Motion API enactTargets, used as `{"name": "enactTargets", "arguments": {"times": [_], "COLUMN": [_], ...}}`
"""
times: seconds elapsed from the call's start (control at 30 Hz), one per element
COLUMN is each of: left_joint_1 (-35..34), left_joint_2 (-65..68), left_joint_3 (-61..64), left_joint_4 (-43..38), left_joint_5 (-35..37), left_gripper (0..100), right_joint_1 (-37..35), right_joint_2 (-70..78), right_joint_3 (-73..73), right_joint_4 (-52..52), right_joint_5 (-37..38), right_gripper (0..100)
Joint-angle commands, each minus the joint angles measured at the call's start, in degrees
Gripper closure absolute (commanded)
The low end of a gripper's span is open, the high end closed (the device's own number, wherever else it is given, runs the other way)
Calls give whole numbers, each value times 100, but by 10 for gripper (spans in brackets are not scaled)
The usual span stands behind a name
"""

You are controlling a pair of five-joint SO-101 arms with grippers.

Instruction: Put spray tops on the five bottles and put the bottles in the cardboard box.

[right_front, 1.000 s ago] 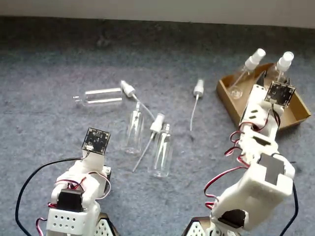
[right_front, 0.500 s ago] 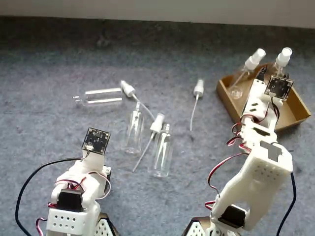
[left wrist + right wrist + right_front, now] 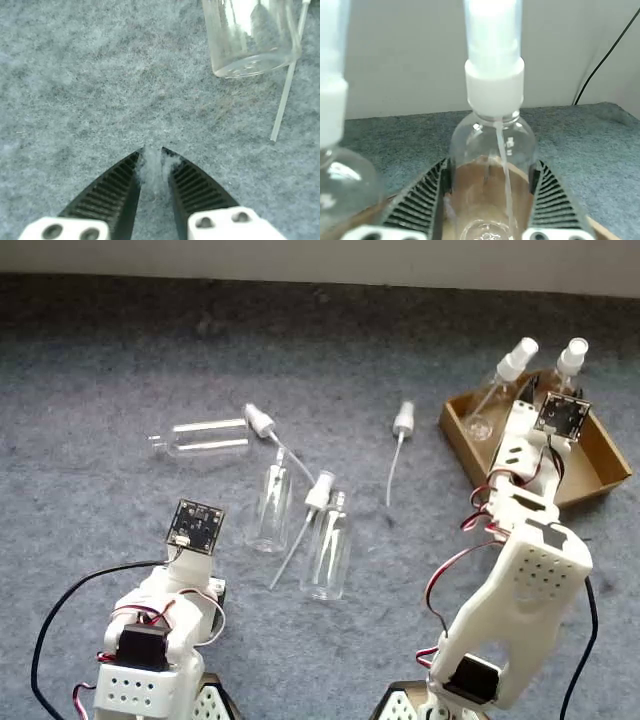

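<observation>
The main risk is at the release: the right gripper [image 3: 491, 172] has its fingers closed around the belly of a capped bottle [image 3: 492, 135] over the cardboard box [image 3: 600, 468] at the far right. I cannot tell whether the bottle's base is touching the box floor, and if it is let go while hanging or tilted it would probably topple. The box walls are low against such a tall bottle, so a fall could carry it out. It could also knock the second capped bottle [image 3: 493, 400], which is just to its left in the box. The held bottle is clear and smooth with rounded shoulders and a white spray top. A thin tube runs down inside it, and it looks light and slippery. Three uncapped bottles [image 3: 272, 505] lie mid-bench on the grey bench [image 3: 120, 350], with three loose spray tops [image 3: 403, 420] among and beside them. The left gripper [image 3: 152, 150] sits near left, low on the bench, with its fingers all but closed on nothing.
</observation>
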Motion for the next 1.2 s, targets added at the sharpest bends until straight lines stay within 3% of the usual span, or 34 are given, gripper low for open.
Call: {"name": "enactTargets", "arguments": {"times": [0.0, 0.77, 0.93, 1.17], "left_joint_1": [92, 101, 101, 92], "left_joint_2": [-40, -40, -40, -40], "left_joint_3": [127, 127, 127, 127], "left_joint_4": [18, 18, 18, 18], "left_joint_5": [-44, -44, -44, -44], "left_gripper": [995, 995, 995, 995], "right_joint_1": [-57, -48, -66, -66], "right_joint_2": [-84, -66, -66, -66], "right_joint_3": [-347, -585, -585, -585], "right_joint_4": [-136, 338, 338, 338], "right_joint_5": [-53, -26, -53, -18], "right_gripper": [865, 862, 791, 785]}}
